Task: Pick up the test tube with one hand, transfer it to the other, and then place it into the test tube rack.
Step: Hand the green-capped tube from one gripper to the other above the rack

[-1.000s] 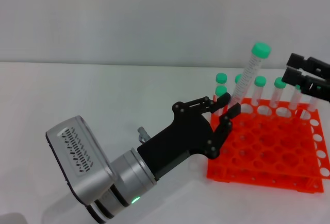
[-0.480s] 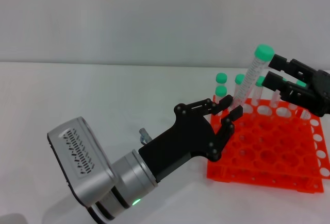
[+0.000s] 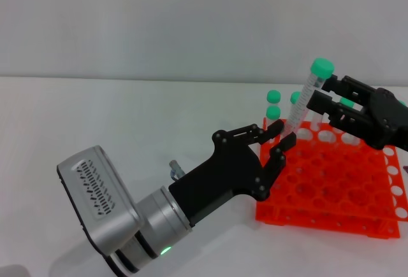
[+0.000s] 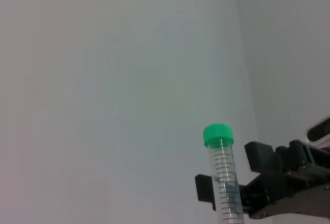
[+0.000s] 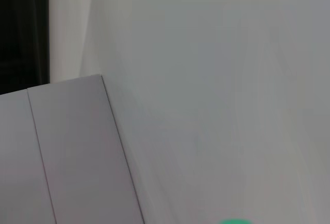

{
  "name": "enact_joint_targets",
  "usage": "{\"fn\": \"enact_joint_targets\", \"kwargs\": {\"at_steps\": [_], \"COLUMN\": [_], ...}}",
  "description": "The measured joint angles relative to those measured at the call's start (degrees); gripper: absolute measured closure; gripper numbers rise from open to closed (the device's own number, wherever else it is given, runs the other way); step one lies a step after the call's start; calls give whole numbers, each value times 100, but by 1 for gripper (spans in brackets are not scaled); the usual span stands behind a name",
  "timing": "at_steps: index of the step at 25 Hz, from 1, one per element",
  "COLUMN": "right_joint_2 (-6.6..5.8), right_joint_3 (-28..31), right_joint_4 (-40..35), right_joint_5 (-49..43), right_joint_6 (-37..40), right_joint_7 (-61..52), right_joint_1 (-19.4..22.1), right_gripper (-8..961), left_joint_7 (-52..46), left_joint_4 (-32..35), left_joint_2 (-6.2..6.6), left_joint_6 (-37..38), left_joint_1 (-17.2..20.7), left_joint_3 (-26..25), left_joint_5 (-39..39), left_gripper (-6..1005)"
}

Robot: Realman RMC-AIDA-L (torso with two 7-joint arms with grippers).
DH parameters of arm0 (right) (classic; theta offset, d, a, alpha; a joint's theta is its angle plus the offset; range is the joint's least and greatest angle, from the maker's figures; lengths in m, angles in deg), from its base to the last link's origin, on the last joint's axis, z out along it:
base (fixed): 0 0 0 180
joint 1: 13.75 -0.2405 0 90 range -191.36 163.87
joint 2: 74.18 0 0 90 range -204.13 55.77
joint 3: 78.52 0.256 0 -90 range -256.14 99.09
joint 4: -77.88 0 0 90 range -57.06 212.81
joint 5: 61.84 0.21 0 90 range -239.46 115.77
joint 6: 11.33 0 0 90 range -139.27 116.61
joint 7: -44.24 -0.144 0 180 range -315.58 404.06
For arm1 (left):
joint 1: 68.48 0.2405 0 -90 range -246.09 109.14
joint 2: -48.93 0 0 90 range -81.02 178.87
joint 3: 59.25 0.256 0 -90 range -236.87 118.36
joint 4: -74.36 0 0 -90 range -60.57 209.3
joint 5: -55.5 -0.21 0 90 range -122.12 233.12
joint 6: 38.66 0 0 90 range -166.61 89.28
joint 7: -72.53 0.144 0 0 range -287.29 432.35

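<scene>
My left gripper (image 3: 281, 134), black fingers on a silver-white arm, is shut on the lower end of the test tube (image 3: 303, 102). It holds the tube tilted, green cap up, above the back left corner of the orange-red test tube rack (image 3: 331, 191). My right gripper (image 3: 320, 93), all black, reaches in from the right with its fingers open at the tube's upper part, just under the cap. In the left wrist view the tube (image 4: 225, 180) stands between the right gripper's fingers (image 4: 262, 157), which are apart from it. The right wrist view shows only a sliver of the green cap (image 5: 234, 221).
Several other green-capped tubes (image 3: 273, 96) stand in the rack's back row, partly hidden behind the right gripper. The rack stands on a white table (image 3: 127, 118) with a pale wall behind.
My right gripper has moved left from the frame's right edge to the tube's upper part. My left gripper still holds the tube, which has shifted slightly.
</scene>
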Motion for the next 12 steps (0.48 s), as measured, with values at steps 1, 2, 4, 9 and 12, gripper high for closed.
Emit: {"fn": "enact_joint_targets", "kwargs": {"at_steps": [1,2,4,9,12], "right_joint_2": [17,43,73,128,134], "right_joint_3": [0,3,13,-2,-9], "right_joint_4": [-10,-11,-11,-11,-11], "right_joint_5": [-1,-2,-2,-2,-13], "right_joint_6": [0,0,-4,-63,-74], "right_joint_7": [2,3,3,14,16], "right_joint_1": [0,-2,-12,-32,-32], "right_gripper": [245,250,260,284,297], "left_joint_7": [-3,-5,-10,-13,-13], "left_joint_4": [-8,-15,-23,-24,-24], "left_joint_2": [1,2,5,3,3], "left_joint_6": [-1,-4,-17,-21,-22], "left_joint_1": [5,8,14,22,41], "left_joint_3": [-3,-5,-6,1,1], "left_joint_5": [0,0,0,-4,-12], "left_gripper": [811,811,811,811,812]}}
